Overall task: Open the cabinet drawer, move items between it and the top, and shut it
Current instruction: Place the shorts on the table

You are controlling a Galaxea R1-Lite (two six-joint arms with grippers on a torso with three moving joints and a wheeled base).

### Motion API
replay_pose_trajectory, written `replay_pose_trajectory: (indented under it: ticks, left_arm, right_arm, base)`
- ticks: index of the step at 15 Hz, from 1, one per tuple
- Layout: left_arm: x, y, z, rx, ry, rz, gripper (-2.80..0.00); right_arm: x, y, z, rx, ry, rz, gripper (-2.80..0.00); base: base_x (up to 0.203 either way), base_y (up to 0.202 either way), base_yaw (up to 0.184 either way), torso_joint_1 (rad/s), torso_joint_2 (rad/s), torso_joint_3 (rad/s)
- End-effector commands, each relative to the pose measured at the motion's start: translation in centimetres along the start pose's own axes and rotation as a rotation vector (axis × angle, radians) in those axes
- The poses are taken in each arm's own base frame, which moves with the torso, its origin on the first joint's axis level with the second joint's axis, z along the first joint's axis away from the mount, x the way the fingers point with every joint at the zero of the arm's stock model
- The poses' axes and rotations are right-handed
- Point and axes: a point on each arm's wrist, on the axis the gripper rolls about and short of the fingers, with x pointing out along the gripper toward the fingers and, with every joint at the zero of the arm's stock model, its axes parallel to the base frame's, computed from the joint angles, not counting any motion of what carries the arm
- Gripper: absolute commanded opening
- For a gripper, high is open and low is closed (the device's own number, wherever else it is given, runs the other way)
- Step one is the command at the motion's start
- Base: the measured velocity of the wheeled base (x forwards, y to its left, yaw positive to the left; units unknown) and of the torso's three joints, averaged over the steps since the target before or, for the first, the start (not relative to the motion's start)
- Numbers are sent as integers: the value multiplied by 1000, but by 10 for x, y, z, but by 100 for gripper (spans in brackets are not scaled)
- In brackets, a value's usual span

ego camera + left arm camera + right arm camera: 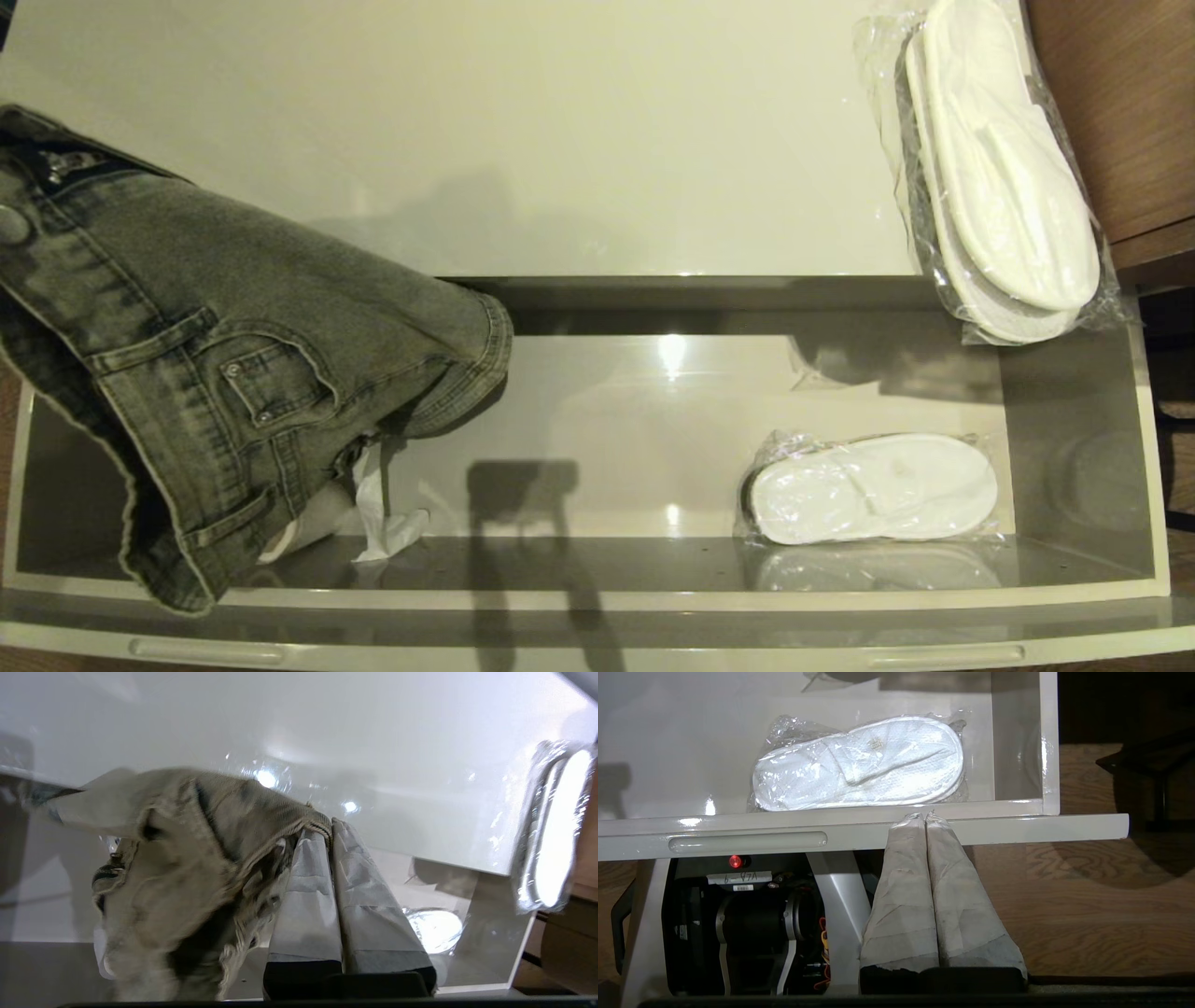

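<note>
The cabinet drawer (597,597) stands pulled out, its grey inside showing. The grey-green denim garment (215,373) hangs in the air over the drawer's left end and the edge of the top (560,131). My left gripper (327,823) is shut on the garment's hem (299,816); the head view does not show this gripper. One wrapped pair of white slippers (1004,168) lies on the top at the right, overhanging the drawer. A second pair (873,487) lies inside the drawer at the right. My right gripper (924,816) is shut and empty just before the drawer front (1017,828).
Crumpled white paper (378,509) lies in the drawer under the hanging denim. Brown wooden furniture (1120,103) borders the top on the right. The right slot handle (747,842) sits beside my right gripper, with the robot base (752,924) and wooden floor (1087,905) below.
</note>
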Motion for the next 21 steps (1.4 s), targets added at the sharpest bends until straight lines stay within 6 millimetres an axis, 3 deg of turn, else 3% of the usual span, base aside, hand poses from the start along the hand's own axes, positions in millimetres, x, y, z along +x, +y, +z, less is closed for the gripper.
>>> replay_pose_trajectory:
  ticks: [1,6,9,10,11,13,14,19,21]
  left_arm:
    - [-20,-13,25,2,-82,-36,-280]
    - [-22,-17,32,11,-87,-37,-280]
    - [17,-29,63,137,-211,-104,-280]
    - [21,-31,67,198,-233,-126,-280]
    - [13,-34,70,260,-267,-150,-280]
    - [-27,-41,75,426,-380,-214,-280]
    - [-37,-43,77,481,-424,-246,-280]
    - [-41,-48,87,530,-542,-273,-280]
    - [-20,-47,87,521,-512,-258,-280]
  right_arm:
    - [0,0,0,0,0,0,-280]
    - [0,0,0,0,0,0,-280]
    - [0,0,0,0,0,0,-280]
    - [0,0,0,0,0,0,-280]
    - [0,0,0,0,0,0,-280]
    - [0,0,0,0,0,0,-280]
    - [0,0,0,0,0,0,-280]
    - [0,0,-1,0,1,0,-280]
    - [0,0,0,0,0,0,-280]
  base:
    - [0,0,0,0,0,0]
    - [0,0,0,0,0,0]
    - [0,0,0,0,0,0]
    - [0,0,0,0,0,0]
    - [0,0,0,0,0,0]
    - [0,0,0,0,0,0]
    - [0,0,0,0,0,0]
    - [0,0,0,0,0,0]
    - [0,0,0,0,0,0]
